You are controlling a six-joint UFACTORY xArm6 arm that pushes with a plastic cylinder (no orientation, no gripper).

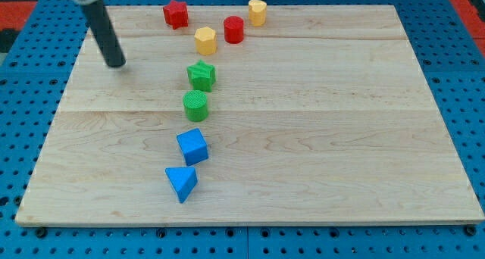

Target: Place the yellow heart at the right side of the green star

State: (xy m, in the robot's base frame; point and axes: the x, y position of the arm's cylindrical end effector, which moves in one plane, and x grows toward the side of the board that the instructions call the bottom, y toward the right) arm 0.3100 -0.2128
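The green star (201,76) lies left of the board's middle, in its upper half. Two yellow blocks show. The one near the view's top (257,12) looks like the heart, up and to the right of the star. The other yellow block (205,40), which looks like a hexagon, sits just above the star. My tip (116,64) rests on the board far to the left of the star, touching no block. The rod rises from it toward the view's top left.
A red star (175,14) and a red cylinder (233,29) lie near the view's top. A green cylinder (195,105) sits just below the green star. A blue cube (192,146) and a blue triangle (181,182) lie lower down. The wooden board (341,138) rests on a blue pegboard.
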